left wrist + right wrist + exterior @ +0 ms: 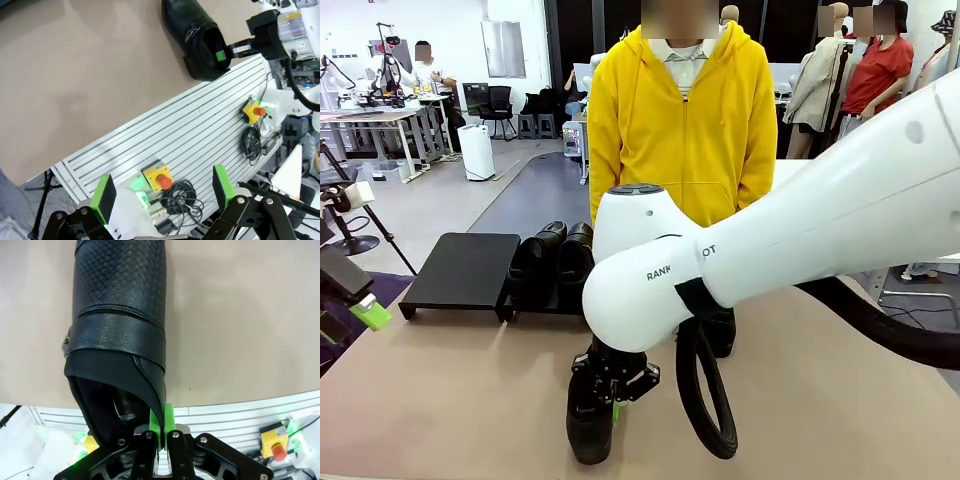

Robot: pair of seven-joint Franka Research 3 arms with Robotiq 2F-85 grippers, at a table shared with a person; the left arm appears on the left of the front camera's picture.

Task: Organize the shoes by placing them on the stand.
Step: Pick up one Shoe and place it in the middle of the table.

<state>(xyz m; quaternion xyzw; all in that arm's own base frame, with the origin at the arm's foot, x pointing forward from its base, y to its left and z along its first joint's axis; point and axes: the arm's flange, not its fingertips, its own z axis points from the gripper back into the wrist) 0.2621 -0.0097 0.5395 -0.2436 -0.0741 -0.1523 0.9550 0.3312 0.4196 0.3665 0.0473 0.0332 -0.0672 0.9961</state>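
Note:
My right gripper [616, 388] is shut on the heel rim of a glossy black shoe [588, 425] near the table's front edge. The right wrist view looks down on that shoe [120, 315], its rim pinched between the green pads of the right gripper [161, 429]. Two more shoes [556, 256] stand side by side on the right panel of the black stand [460, 268]. A further shoe [721, 331] lies behind my right arm. My left gripper [163, 190] is open over the table's edge, empty, far from the held shoe [196, 40]. It shows at the far left as the left gripper [362, 306].
A person in a yellow hoodie [682, 130] stands at the far side of the tan table [450, 390]. The stand's left panel is bare. A ribbed white rail [190, 130] with yellow emergency-stop boxes [158, 176] and cables runs below the table's front edge.

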